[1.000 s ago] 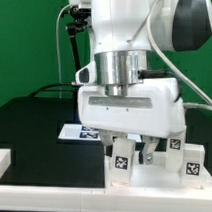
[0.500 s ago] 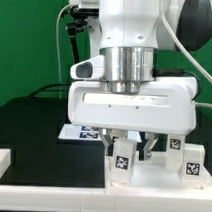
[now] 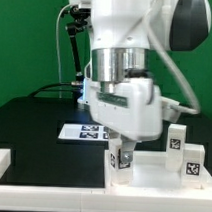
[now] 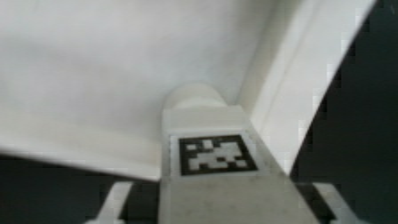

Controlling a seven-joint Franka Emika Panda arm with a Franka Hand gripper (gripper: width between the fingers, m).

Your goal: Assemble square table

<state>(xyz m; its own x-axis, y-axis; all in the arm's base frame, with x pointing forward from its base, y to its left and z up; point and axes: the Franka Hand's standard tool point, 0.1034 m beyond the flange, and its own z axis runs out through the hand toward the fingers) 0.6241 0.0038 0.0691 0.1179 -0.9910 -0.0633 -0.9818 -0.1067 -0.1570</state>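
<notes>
Exterior view, largest first. Robot arm (image 3: 122, 35), white and bulky, filling the upper centre and turned at the wrist, against a green backdrop (image 3: 27, 41). Black table (image 3: 33, 126) spread across the lower half. Square table top (image 3: 151, 173), white, lying near the front edge toward the exterior view's right, close behind the low white border rail (image 3: 11, 162). Marker board (image 3: 81, 132), flat on the black surface behind the top, partly hidden by the arm.

Gripper (image 3: 123, 155) lowered over the top, closed upon an upright white leg (image 3: 122, 163); black-and-white tag of that leg partly covered by the near finger. Lower end of the leg at the level of the top; actual contact not discernible. Two more legs (image 3: 177, 139) and (image 3: 194, 161) standing upright at the exterior view's right side of the top, well apart from the held one, each with a tag facing the camera.

Wrist view. Held leg (image 4: 212, 135) seen end-on from above, tag (image 4: 215, 152) sharp and central, grey fingers (image 4: 125, 200) pressed against its two flanks. White surface of the top (image 4: 89, 80) beneath, raised rim (image 4: 294, 70) running just beside the leg. Far end of the leg rounded and blurred; seating in a corner hole not discernible.
</notes>
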